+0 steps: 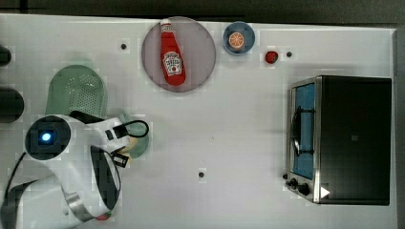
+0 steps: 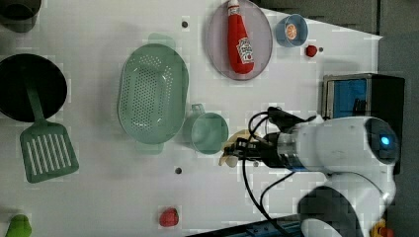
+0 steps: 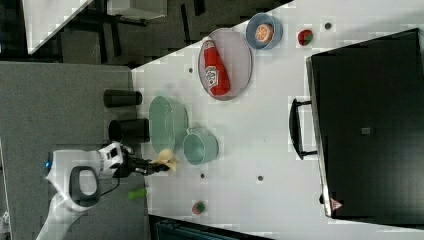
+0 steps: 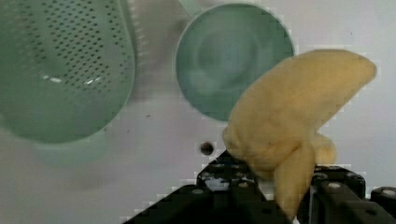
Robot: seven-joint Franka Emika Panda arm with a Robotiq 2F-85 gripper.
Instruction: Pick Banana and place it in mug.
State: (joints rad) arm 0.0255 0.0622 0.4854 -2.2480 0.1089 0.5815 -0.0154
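The robot's black pincer [image 4: 285, 196] is clamped on the small pale yellow banana piece [image 4: 289, 126], holding it above the white bench [image 1: 248, 133] just beside the round teal-green mug [image 4: 233, 56], probably ready to drop it in.

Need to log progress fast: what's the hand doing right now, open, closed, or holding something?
Hand: closed on the banana, holding it beside the mug, not yet over it.
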